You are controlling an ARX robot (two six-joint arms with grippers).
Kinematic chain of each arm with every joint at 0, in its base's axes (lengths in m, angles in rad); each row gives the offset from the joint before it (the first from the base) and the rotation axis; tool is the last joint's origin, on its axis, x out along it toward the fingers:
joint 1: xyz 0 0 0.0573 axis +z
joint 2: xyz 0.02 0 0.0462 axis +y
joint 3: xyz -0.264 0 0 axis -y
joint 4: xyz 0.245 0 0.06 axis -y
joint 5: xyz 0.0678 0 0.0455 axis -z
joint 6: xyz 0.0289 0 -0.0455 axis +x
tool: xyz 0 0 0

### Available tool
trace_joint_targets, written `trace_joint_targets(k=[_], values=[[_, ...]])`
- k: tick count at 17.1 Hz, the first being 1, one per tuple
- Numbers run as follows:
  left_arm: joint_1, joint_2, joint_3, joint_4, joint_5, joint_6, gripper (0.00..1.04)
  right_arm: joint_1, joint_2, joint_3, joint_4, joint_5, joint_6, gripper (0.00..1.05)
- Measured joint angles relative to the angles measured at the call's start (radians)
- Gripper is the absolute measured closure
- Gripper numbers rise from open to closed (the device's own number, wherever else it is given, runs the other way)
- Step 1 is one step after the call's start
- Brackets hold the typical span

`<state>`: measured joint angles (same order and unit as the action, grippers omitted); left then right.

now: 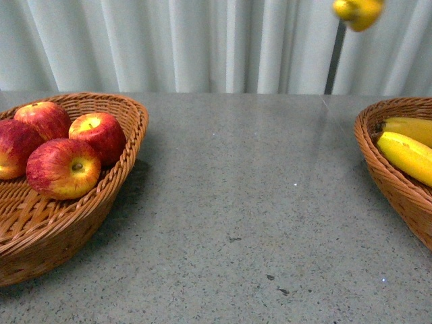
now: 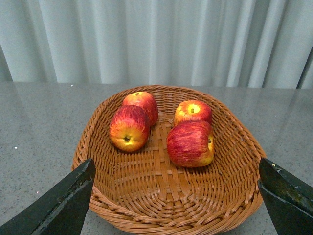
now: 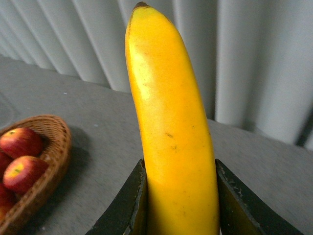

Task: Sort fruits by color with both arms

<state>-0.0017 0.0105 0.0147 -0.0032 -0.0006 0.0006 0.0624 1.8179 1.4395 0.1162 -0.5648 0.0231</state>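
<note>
On the left of the grey stone table (image 1: 243, 202) stands a wicker basket (image 1: 101, 202) with four red apples in it. In the front view one apple (image 1: 13, 148) sits at the far left edge, another (image 1: 44, 116) lies behind it toward the curtain (image 1: 169, 44), a third (image 1: 100, 135) rests beside that one, and the fourth (image 1: 64, 169) lies nearest the camera with its yellow underside showing. They are bunched together, touching or nearly so.

The left wrist view looks down into this same basket (image 2: 146, 196). The left gripper (image 2: 176, 205) hangs above its near rim, one finger (image 2: 63, 205) at each side of the picture; the jaws stand wide apart with nothing between them.

The middle of the table is bare stone with a few dark specks.

On the right a second wicker basket (image 1: 395, 182) holds two bananas, one (image 1: 408, 156) in front and one (image 1: 412, 127) behind it, lying close together.

High above that basket, at the top edge of the front view, a third banana (image 1: 358, 12) is in the air. The right wrist view shows it (image 3: 171, 137) standing upright between the fingers of the right gripper (image 3: 178, 205), which press against both of its sides.
</note>
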Motion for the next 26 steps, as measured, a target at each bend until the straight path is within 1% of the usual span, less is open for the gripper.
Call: trace_joint_targets(k=[1, 2, 4, 6, 8, 9, 10, 11, 12, 13, 14, 16, 18, 20, 23, 25, 26], values=[[0.000, 0.000, 0.000, 0.000, 0.000, 0.000, 0.07, -0.064, -0.044, -0.061, -0.028, 0.000, -0.009, 0.73], [0.000, 0.000, 0.000, 0.000, 0.000, 0.000, 0.07, -0.137, -0.078, -0.128, -0.072, 0.046, -0.059, 0.73], [0.000, 0.000, 0.000, 0.000, 0.000, 0.000, 0.07, -0.251, -0.126, -0.272, -0.111, 0.082, -0.203, 0.73], [0.000, 0.000, 0.000, 0.000, 0.000, 0.000, 0.07, -0.321, -0.179, -0.383, -0.118, 0.094, -0.331, 0.73], [0.000, 0.000, 0.000, 0.000, 0.000, 0.000, 0.07, -0.355, -0.254, -0.484, -0.132, 0.093, -0.422, 0.73], [0.000, 0.000, 0.000, 0.000, 0.000, 0.000, 0.07, -0.354, -0.303, -0.539, -0.133, 0.086, -0.459, 0.59], [0.000, 0.000, 0.000, 0.000, 0.000, 0.000, 0.07, -0.326, -0.355, -0.559, -0.103, 0.068, -0.459, 0.35], [0.000, 0.000, 0.000, 0.000, 0.000, 0.000, 0.07, -0.294, -0.419, -0.583, -0.041, 0.027, -0.410, 0.13], [0.000, 0.000, 0.000, 0.000, 0.000, 0.000, 0.07, -0.288, -0.436, -0.592, -0.016, 0.007, -0.385, 0.08], [0.000, 0.000, 0.000, 0.000, 0.000, 0.000, 0.07, -0.277, -0.467, -0.606, 0.029, -0.016, -0.330, 0.05], [0.000, 0.000, 0.000, 0.000, 0.000, 0.000, 0.07, -0.269, -0.494, -0.621, 0.084, -0.015, -0.284, 0.07], [0.000, 0.000, 0.000, 0.000, 0.000, 0.000, 0.07, -0.256, -0.547, -0.640, 0.149, -0.033, -0.205, 0.07], [0.000, 0.000, 0.000, 0.000, 0.000, 0.000, 0.07, -0.245, -0.629, -0.667, 0.222, -0.058, -0.097, 0.07], [0.000, 0.000, 0.000, 0.000, 0.000, 0.000, 0.07, -0.231, -0.711, -0.698, 0.245, -0.089, -0.023, 0.07], [0.000, 0.000, 0.000, 0.000, 0.000, 0.000, 0.07, -0.216, -0.822, -0.760, 0.216, -0.100, 0.042, 0.07], [0.000, 0.000, 0.000, 0.000, 0.000, 0.000, 0.07, -0.204, -0.906, -0.806, 0.166, -0.104, 0.068, 0.07], [0.000, 0.000, 0.000, 0.000, 0.000, 0.000, 0.07, -0.194, -0.955, -0.831, 0.133, -0.063, 0.065, 0.08]])
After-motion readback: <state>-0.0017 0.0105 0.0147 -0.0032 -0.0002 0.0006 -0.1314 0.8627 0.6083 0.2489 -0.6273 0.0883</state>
